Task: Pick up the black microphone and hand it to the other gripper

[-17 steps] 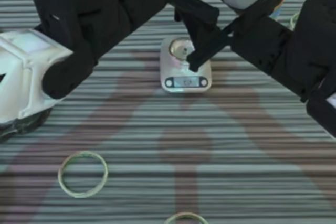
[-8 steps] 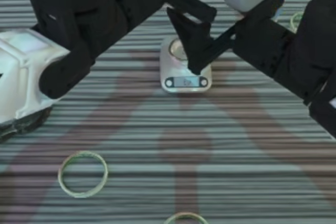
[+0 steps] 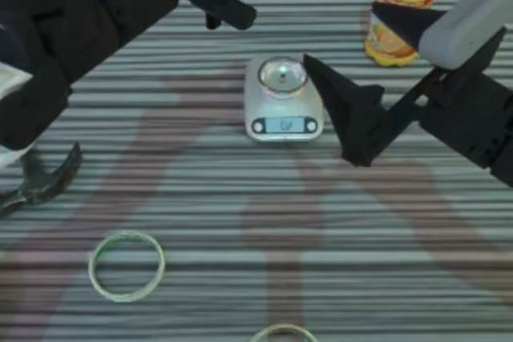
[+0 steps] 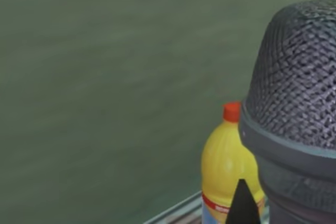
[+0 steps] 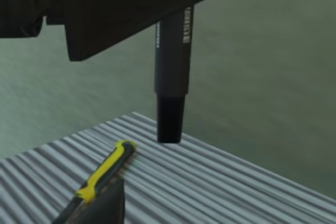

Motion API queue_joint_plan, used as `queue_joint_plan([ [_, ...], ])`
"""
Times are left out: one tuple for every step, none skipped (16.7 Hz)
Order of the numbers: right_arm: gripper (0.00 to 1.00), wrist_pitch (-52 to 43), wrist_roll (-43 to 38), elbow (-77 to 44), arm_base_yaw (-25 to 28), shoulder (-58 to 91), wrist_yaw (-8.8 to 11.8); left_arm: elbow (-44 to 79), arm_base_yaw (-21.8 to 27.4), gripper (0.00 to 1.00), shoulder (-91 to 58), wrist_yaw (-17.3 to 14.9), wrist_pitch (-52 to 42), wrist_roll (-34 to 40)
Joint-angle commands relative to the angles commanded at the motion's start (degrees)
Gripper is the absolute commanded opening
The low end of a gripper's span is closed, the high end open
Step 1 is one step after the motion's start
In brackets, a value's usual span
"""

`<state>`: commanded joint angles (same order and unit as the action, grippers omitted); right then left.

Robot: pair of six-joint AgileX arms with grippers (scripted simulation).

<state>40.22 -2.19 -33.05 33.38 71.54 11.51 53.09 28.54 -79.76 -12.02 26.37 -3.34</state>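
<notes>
The black microphone is in my left gripper (image 3: 227, 10), which is shut on it at the back left of the table. In the left wrist view its grey mesh head (image 4: 294, 93) looms close beside one fingertip (image 4: 242, 203). From the right wrist view its slim black handle (image 5: 170, 93) hangs down out of the left gripper's black body (image 5: 131, 3), just above the table's far edge. The top view hides the microphone among the left arm's black parts. My right gripper (image 3: 339, 34) stands open and empty right of the scale, apart from the microphone.
A silver scale (image 3: 282, 100) sits at the middle back. A yellow bottle (image 3: 405, 6) stands at the back right. A hammer (image 3: 40, 182) lies at the left edge, its black-and-yellow handle (image 5: 107, 171) showing. Two pale rings (image 3: 126, 265) (image 3: 282, 332) lie near the front.
The grippers were close together over the scale; now the left arm has drawn back to the left with the microphone and the right gripper has moved right, uncovering the scale, bottle and hammer.
</notes>
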Motion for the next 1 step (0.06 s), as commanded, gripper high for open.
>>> queue_joint_plan([
  [1.0, -0.03, 0.0, 0.22, -0.02, -0.24, 0.07, -0.11, -0.2, 0.0, 0.13, -0.18, -0.02, -0.01],
])
